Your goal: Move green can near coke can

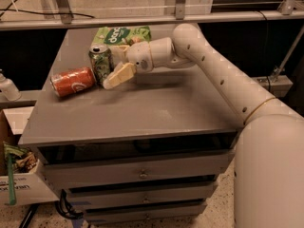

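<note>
The green can (100, 62) stands upright on the grey table top (156, 103) at the back left. The coke can (72, 80) lies on its side just to its left, almost touching it. My gripper (114, 66) is at the green can's right side, open. One cream finger (119, 75) reaches along the can's front. The other finger is at the can's back right and mostly in view. The can stands on the table between the fingers near their tips.
A flat green snack bag (121, 34) lies behind the can at the table's back edge. A white bottle (7, 87) stands off the table on the left. A cardboard box (19, 175) sits on the floor lower left. Drawers (142, 174) are below the top.
</note>
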`<action>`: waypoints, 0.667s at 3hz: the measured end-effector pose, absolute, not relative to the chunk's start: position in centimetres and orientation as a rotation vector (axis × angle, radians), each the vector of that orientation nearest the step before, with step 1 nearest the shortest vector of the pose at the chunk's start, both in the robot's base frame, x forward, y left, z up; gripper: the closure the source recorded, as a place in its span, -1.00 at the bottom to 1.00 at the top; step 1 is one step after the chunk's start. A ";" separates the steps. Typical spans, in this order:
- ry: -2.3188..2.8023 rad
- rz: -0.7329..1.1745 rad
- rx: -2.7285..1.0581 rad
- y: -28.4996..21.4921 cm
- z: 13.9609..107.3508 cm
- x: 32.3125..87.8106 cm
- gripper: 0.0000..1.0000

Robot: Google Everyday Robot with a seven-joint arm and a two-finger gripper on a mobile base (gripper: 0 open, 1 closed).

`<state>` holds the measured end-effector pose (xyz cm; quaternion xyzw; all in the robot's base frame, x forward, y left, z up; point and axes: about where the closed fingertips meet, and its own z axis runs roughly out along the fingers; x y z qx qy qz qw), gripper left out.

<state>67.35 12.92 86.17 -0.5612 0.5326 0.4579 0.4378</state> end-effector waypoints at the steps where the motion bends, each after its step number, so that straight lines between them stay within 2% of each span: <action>1: 1.334 1.089 -1.375 9.9 87.3 67.7 -1.00; 2: 1.357 0.998 -1.343 5.0 88.5 68.2 -1.00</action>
